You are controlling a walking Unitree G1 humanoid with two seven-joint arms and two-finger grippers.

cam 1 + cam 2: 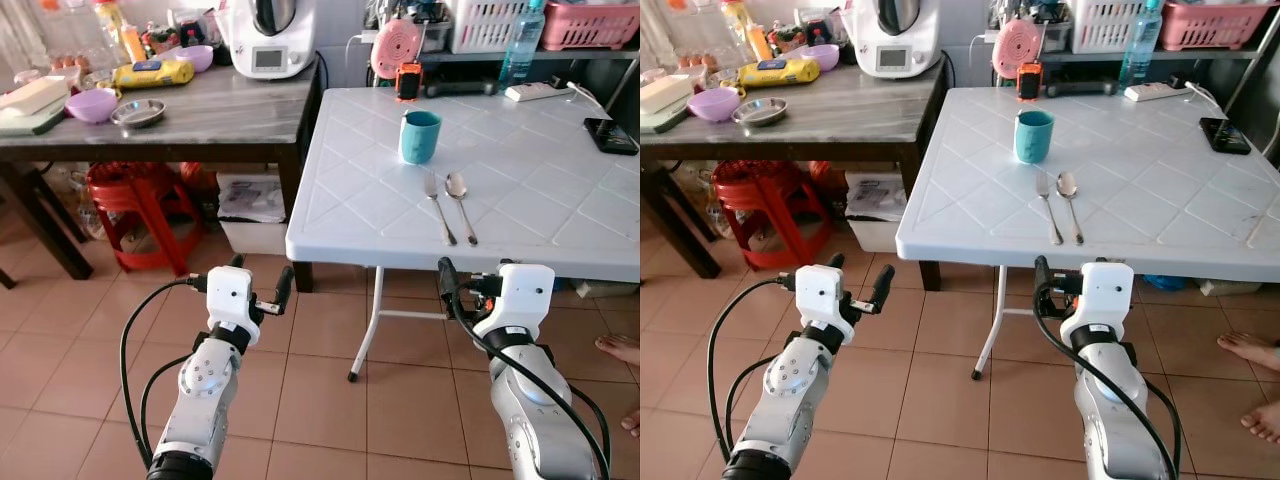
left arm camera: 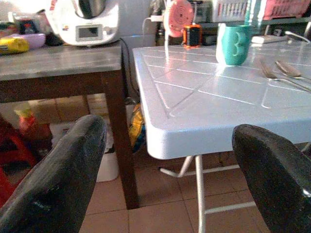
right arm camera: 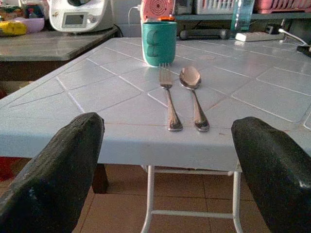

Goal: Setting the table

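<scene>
A white plastic folding table [image 1: 350,190] stands in front of me. On it are a teal cup [image 1: 420,137] and, nearer its front edge, a fork [image 1: 437,208] and a spoon [image 1: 460,205] lying side by side, the fork on the left. My left gripper [image 1: 262,276] is open and empty, held over the floor in front of and a little higher than the table's front left corner. My right gripper [image 3: 167,125] is open and empty too, in front of and a little higher than the front edge, in line with the fork [image 3: 168,99] and spoon [image 3: 193,97].
A dark wooden table [image 1: 200,115] on the left holds purple bowls [image 1: 92,104], a steel dish [image 1: 138,112] and a white kitchen machine [image 1: 268,38]. A red stool [image 1: 135,205] stands under it. A phone [image 1: 610,135] lies at the white table's right. A person's foot [image 1: 618,348] rests on the tiles.
</scene>
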